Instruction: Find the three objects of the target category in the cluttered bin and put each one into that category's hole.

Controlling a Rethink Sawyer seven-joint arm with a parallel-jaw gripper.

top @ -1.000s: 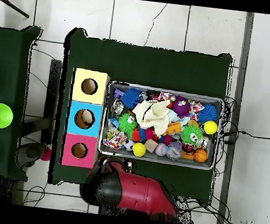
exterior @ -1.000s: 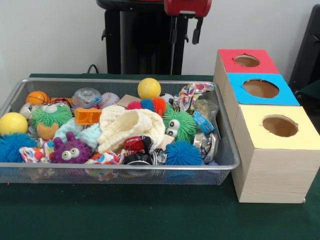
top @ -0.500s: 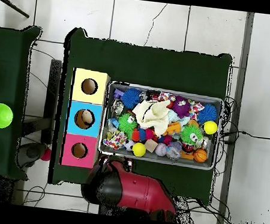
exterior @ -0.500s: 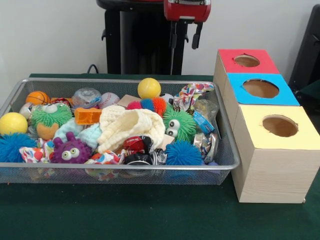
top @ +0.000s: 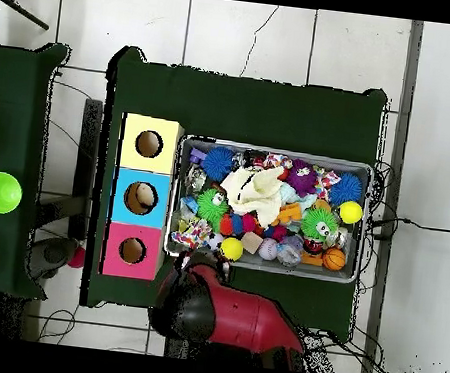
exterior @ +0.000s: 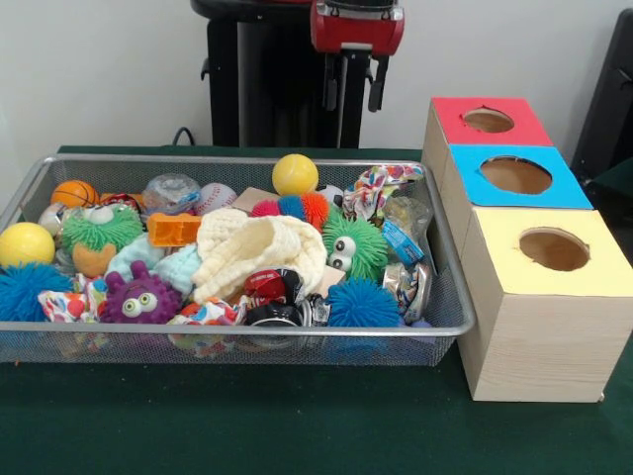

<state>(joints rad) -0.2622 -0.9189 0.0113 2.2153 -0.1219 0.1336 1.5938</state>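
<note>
Claw (exterior: 352, 87) open, empty, shifted left along top of frame toward yellow ball (exterior: 295, 174) in bin (exterior: 450, 297); search starting.

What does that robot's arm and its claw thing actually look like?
The gripper is a red boxy housing with two slim black fingers hanging from it. From overhead, the arm is a rounded, glossy red shell with black joints. Black cables are visible around the table.
</note>
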